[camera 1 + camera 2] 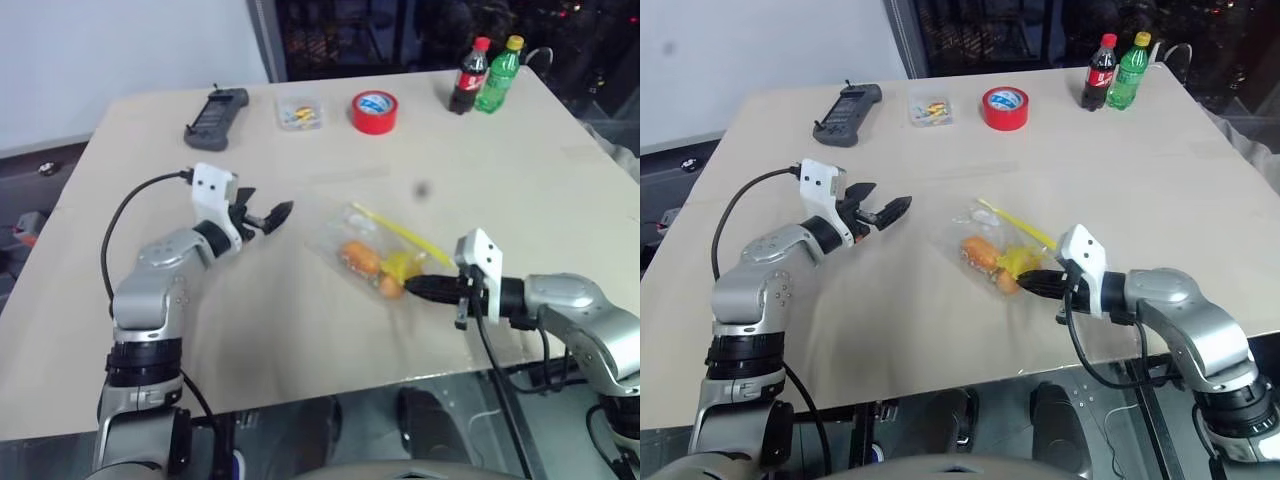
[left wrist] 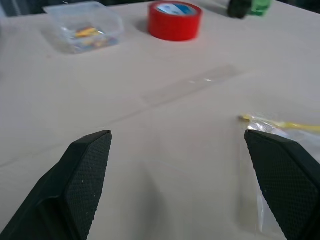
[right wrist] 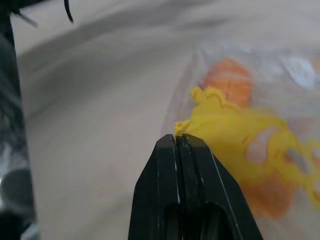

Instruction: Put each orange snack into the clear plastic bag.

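The right gripper (image 1: 415, 288), pinched shut, points at the clear plastic bag (image 1: 375, 250); the left gripper (image 1: 268, 214) gapes wide.

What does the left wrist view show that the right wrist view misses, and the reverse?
Left wrist view: the red tape roll, the small clear box, and the open left gripper. Right wrist view: the shut right gripper and two orange snacks inside the clear plastic bag. Both share the table and part of that bag.

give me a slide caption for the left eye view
Both orange snacks lie inside the clear bag, right gripper shut beside it, left gripper open.
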### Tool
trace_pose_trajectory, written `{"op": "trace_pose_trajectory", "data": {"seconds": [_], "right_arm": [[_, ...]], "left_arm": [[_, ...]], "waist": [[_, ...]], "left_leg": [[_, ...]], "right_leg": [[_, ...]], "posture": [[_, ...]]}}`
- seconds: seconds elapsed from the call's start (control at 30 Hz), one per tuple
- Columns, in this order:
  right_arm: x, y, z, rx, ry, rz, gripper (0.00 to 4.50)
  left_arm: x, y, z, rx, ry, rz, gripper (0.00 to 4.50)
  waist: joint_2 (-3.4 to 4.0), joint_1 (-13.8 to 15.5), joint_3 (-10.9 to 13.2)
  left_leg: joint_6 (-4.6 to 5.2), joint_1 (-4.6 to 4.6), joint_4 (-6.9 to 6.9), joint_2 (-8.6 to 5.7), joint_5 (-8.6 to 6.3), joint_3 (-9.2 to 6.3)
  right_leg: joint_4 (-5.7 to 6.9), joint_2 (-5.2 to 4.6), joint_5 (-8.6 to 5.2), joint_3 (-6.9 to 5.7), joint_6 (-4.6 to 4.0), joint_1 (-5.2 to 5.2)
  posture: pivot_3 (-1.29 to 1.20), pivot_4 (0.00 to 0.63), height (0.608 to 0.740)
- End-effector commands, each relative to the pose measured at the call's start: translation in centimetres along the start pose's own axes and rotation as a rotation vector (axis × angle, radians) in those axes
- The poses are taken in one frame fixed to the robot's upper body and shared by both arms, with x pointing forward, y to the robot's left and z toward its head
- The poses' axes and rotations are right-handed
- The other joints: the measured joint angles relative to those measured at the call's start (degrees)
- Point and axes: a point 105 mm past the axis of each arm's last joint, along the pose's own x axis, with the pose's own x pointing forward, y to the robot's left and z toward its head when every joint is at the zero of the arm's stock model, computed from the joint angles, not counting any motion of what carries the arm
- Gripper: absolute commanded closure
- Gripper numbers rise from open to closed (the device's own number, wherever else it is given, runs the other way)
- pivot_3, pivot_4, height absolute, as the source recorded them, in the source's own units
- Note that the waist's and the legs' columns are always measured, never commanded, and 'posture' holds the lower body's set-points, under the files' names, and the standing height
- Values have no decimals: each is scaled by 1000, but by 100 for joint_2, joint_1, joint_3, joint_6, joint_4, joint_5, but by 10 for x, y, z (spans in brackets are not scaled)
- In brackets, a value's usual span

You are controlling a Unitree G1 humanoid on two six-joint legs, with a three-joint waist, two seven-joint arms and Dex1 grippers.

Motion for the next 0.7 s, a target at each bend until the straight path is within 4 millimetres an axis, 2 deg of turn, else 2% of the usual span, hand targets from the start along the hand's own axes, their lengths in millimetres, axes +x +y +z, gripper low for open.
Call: {"op": "trace_pose_trajectory", "data": {"seconds": [0.03, 0.07, 0.1, 0.2, 0.37, 0.5, 0.7], "right_arm": [[-10, -10, 2, -40, -23, -124, 3610], [-12, -14, 1, -35, -27, -171, 3465], [-14, -17, 1, -12, -46, -214, 2948], [-24, -33, -3, 108, -98, -363, 2948], [-41, -60, -18, 240, -90, -547, 2948], [-41, -64, -30, 306, -57, -545, 2948], [-32, -71, -33, 369, -73, -502, 2948]], "left_arm": [[10, -26, 6, 53, 8, -145, 0], [13, -33, 4, 69, 21, -179, 0], [16, -40, -1, 93, 39, -214, 0], [24, -53, -11, 161, 81, -276, 0], [32, -62, -31, 268, 158, -326, 0], [31, -62, -39, 309, 188, -342, 0], [30, -60, -35, 306, 159, -330, 0]], "waist": [[-1, 32, 0], [-1, 53, 0], [-2, 81, 0], [-3, 115, -1], [-3, 119, -1], [-1, 113, 0], [-2, 112, 0]], "left_leg": [[0, -1, 5, 0, 0, 5], [0, -1, 11, 1, 0, 8], [0, -1, 14, 0, 0, 8], [0, -1, 17, 0, 0, 5], [0, -1, 16, 0, 0, -4], [0, -2, 13, 0, 0, 3], [1, -1, 13, 1, 0, 0]], "right_leg": [[0, 0, 0, -3, 0, 4], [0, 0, 0, -7, 0, 9], [-1, -1, 0, -8, 0, 12], [-1, -2, 0, -4, 0, 13], [0, -1, 1, -4, -1, 12], [-1, -1, 0, -2, -2, 9], [-1, -1, 0, 0, -1, 10]], "posture": [[0, 150, 740], [0, 150, 740], [0, 150, 740], [0, 150, 740], [0, 150, 740], [0, 150, 740], [0, 150, 740]]}}
